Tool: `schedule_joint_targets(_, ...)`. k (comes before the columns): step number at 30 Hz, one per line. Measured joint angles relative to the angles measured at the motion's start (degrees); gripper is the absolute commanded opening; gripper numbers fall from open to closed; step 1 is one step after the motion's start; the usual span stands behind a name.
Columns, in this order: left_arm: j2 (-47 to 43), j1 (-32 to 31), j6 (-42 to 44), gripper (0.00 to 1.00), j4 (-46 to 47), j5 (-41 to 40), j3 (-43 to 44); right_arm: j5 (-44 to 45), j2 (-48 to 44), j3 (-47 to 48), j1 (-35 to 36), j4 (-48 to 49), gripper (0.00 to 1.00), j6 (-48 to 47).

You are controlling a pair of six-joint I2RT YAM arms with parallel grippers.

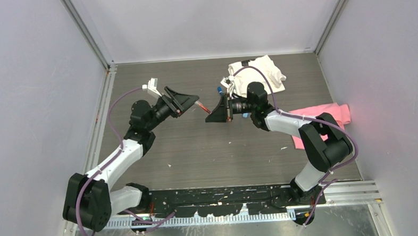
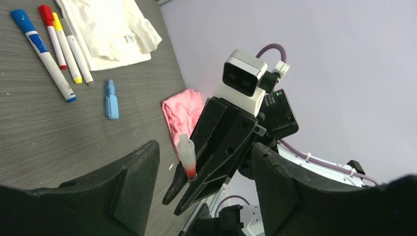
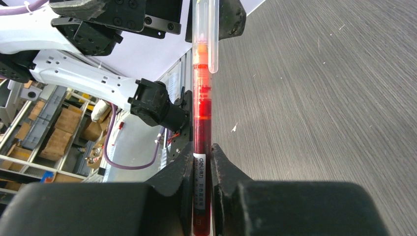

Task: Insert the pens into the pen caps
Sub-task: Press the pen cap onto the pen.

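Right wrist view: right claw clamps the red pen, long axis running bottom centre to top edge, its tip inside the clear cap, between the wide jaws of the left claw.

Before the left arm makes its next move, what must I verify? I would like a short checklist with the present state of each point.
1. Right gripper shut on the red pen: ok.
2. Clear cap sits over the pen's tip: ok.
3. Cap pushed fully home: cannot tell.
4. Left gripper open, one jaw each side of the cap, neither touching: ok.
5. Loose light blue cap lies well clear of both grippers: ok.
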Motion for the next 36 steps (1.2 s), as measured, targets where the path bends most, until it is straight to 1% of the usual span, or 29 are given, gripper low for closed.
schedule_joint_targets(5,0.83,-1.14,0.35,0.59,-0.72,-2.38,1.25,-0.02,0.00,-0.11,0.07,0.02,0.01,0.07)
schedule_joint_targets(8,1.33,-1.62,0.57,0.51,-1.11,-3.23,2.03,-0.02,0.00,-0.11,0.20,0.09,0.01,0.09)
schedule_joint_targets(11,2.08,-2.01,0.61,0.34,-1.46,-3.74,2.27,-0.02,0.00,-0.11,0.28,0.15,0.01,0.20)
schedule_joint_targets(12,2.43,-2.19,0.63,0.27,-1.62,-3.85,2.36,-0.02,0.00,-0.11,0.28,0.17,0.01,0.22)
schedule_joint_targets(13,2.73,-2.29,0.50,0.18,-1.73,-3.87,2.40,0.00,0.00,-0.11,0.28,0.17,0.01,0.24)
schedule_joint_targets(14,3.06,-2.43,0.72,0.11,-1.86,-3.96,2.40,-0.13,0.00,-0.11,0.31,0.22,0.01,0.26)
schedule_joint_targets(15,3.32,-2.45,0.66,0.05,-2.10,-3.96,2.40,-0.20,0.00,-0.11,0.33,0.31,0.01,0.31)
schedule_joint_targets(16,3.52,-2.47,0.61,0.02,-2.32,-4.15,2.40,-0.37,0.00,-0.11,0.35,0.37,0.01,0.46)
schedule_joint_targets(21,3.69,-2.86,0.85,0.01,-2.58,-4.66,2.40,-0.39,0.00,-0.13,0.33,0.15,0.01,0.61)
schedule_joint_targets(25,3.72,-3.91,1.86,0.00,-4.00,-5.66,2.40,-0.83,-0.09,0.02,0.28,-3.26,0.01,-0.92)
schedule_joint_targets(28,4.24,-5.18,2.34,0.00,-5.35,-7.10,2.40,-1.16,-0.28,0.96,0.24,-9.29,0.01,-4.26)
schedule_joint_targets(32,6.10,-6.47,2.93,0.00,-7.58,-8.44,2.86,0.26,-0.39,4.15,0.07,-23.02,0.01,-11.56)
schedule_joint_targets(36,8.15,-7.34,3.32,0.01,-9.44,-8.87,3.67,2.60,-0.42,6.51,-0.44,-33.86,0.01,-17.42)
